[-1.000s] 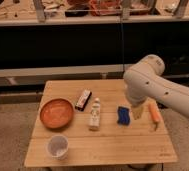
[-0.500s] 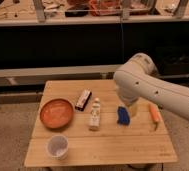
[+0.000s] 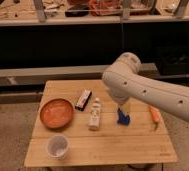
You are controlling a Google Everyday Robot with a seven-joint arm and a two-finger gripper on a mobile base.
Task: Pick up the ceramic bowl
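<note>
Bowl [image 3: 56,113] at left of table [image 3: 113,147], cup [image 3: 57,147] near its front, dark box [image 3: 83,99] and bottle [image 3: 94,114] beside it, gripper [image 3: 124,106] well apart, over a blue thing [image 3: 122,118], half hidden under arm [image 3: 153,95], grip state unclear

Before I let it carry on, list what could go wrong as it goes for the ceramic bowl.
1. The gripper hangs above the blue object, across the table from the ceramic bowl; a low sweep could hit the white bottle or dark packet between them.
2. The bowl sits close to a table edge; a nudge might push it off.
3. The white cup stands near the bowl and could be clipped.
</note>
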